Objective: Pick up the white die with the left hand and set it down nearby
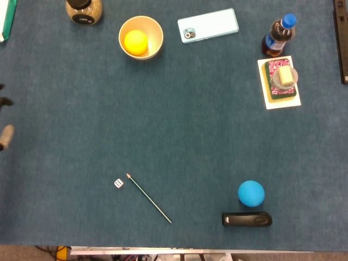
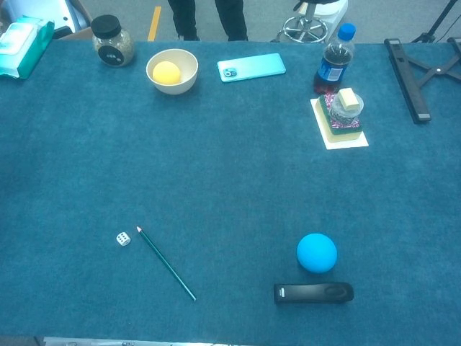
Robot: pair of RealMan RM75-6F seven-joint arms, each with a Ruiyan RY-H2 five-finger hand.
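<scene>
The white die (image 1: pixel 118 183) lies on the blue table cloth near the front left, and it also shows in the chest view (image 2: pixel 124 238). Just right of it is the tip of a green pencil (image 1: pixel 149 198). Of my left hand (image 1: pixel 5 135), only a few fingertips show at the far left edge of the head view. They are spread apart with nothing between them, well away from the die. The chest view shows no hand. My right hand is out of both views.
At the back are a bowl (image 1: pixel 156 28) with a yellow ball, a jar (image 1: pixel 84 11), a phone (image 1: pixel 208 25) and a cola bottle (image 1: pixel 278 36). A sponge stack (image 1: pixel 280 81) sits at the right. Front right are a blue ball (image 1: pixel 251 193) and a black stapler (image 1: pixel 247 219).
</scene>
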